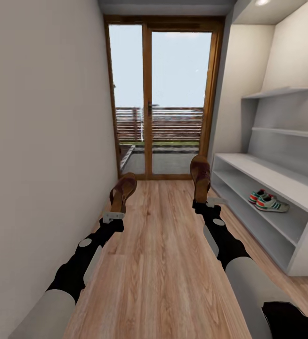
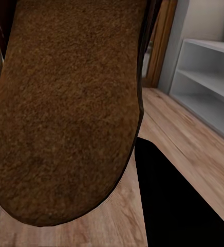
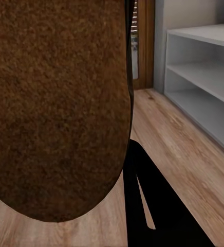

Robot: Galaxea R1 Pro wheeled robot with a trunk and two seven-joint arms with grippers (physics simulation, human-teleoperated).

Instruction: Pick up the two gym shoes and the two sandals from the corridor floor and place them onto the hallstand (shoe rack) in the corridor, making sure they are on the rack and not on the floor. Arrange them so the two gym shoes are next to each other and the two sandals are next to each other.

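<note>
brown sandals are both off the floor: my left gripper [image 1: 112,217] grasps one sandal [image 1: 123,191], my right gripper [image 1: 206,203] grasps the other sandal [image 1: 200,175]. both gym shoes [image 1: 267,201] already sit together inside the hallstand [image 1: 299,226]. remaining: place the sandals side by side on the hallstand.

Narrow corridor, plain left wall [image 1: 41,141], wood-framed glass door [image 1: 161,99] ahead

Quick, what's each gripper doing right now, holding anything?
Left gripper: closed on a small brown leather-look open sandal.
Right gripper: closed on the other brown sandal.
</note>
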